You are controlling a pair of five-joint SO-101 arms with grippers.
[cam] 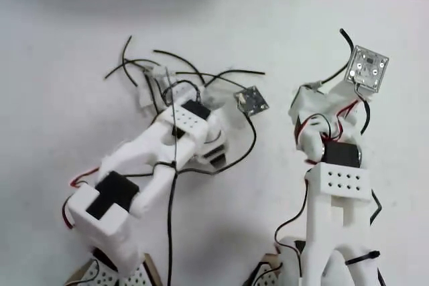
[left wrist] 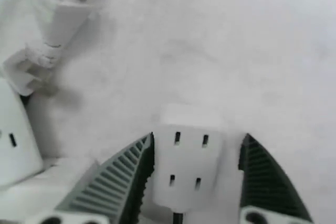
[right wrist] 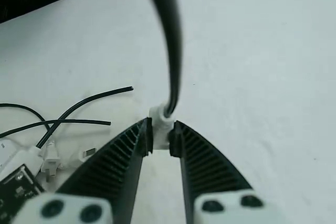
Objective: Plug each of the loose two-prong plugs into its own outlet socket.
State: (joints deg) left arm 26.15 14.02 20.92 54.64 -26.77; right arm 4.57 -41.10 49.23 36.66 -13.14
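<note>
Plug (right wrist: pixel 159 121) on its black cord (right wrist: pixel 169 35) sits pinched in the right gripper (right wrist: pixel 160 129) over the tabletop's right part, I'd guess ready for carrying over. The left gripper (left wrist: pixel 198 139) straddles the outlet block (left wrist: pixel 186 156), jaws apart, probably to steady it; a spare plug (left wrist: pixel 65 9) lies nearby.

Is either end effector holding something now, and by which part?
The right end effector grips a white plug by its body, where the black cord enters. The left end effector is open, straddling the outlet block without clamping it.
</note>
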